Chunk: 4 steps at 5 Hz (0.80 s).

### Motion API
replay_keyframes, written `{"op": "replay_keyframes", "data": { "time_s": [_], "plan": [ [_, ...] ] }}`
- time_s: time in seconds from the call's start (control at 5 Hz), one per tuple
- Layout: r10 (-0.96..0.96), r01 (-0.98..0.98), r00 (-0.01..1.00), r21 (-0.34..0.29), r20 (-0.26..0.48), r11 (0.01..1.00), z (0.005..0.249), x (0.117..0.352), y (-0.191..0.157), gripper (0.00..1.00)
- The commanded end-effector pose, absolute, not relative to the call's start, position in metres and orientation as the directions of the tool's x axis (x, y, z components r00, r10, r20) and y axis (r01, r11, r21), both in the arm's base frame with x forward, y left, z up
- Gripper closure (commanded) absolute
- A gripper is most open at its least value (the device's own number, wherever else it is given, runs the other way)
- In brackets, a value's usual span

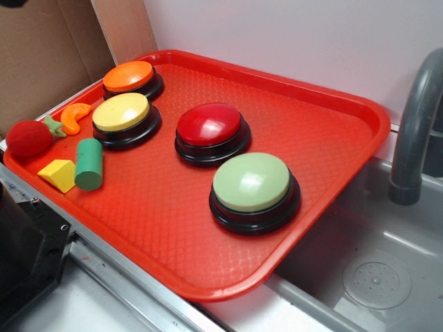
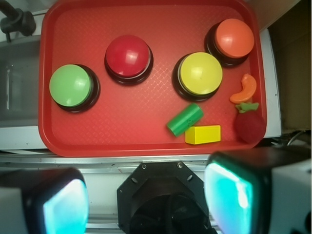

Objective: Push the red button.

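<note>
Red button untouched on the tray

The red button (image 1: pixel 210 124) (image 2: pixel 127 55) sits between yellow button (image 1: pixel 121 111) and green button (image 1: pixel 251 182); the gripper (image 2: pixel 146 195) hangs spread, empty.

Red button (image 1: pixel 209 124): glossy plastic dome. Tray (image 1: pixel 332 117): red plastic, textured. Red ball (image 1: pixel 28 137): fuzzy. Sink (image 1: pixel 408 228): smooth grey.

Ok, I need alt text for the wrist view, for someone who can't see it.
Seen from above, a red tray holds four dome buttons: green button, red button, yellow button and orange button. Small toys lie near its lower right corner. The open gripper is at the bottom edge, off the tray, touching nothing.
</note>
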<state>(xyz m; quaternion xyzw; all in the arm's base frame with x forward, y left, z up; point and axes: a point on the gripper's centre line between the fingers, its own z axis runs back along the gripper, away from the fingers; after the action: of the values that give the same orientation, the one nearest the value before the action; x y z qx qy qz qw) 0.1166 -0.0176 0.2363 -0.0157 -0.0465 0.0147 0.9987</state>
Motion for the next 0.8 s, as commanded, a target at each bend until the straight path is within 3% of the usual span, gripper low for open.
{"op": "replay_keyframes", "data": {
  "time_s": [0.0,0.2,0.4,0.6],
  "plan": [
    [0.031,-0.028,0.995,-0.033,0.092,0.999,0.236,0.117,-0.018,0.00],
    [-0.100,0.098,0.994,0.037,0.051,0.994,0.194,0.167,-0.008,0.00],
    [-0.145,0.140,0.985,0.052,0.097,0.989,0.169,0.219,-0.002,0.00],
    [-0.153,0.140,0.980,0.105,0.127,0.985,0.137,0.259,0.006,0.00]
  ]
}}
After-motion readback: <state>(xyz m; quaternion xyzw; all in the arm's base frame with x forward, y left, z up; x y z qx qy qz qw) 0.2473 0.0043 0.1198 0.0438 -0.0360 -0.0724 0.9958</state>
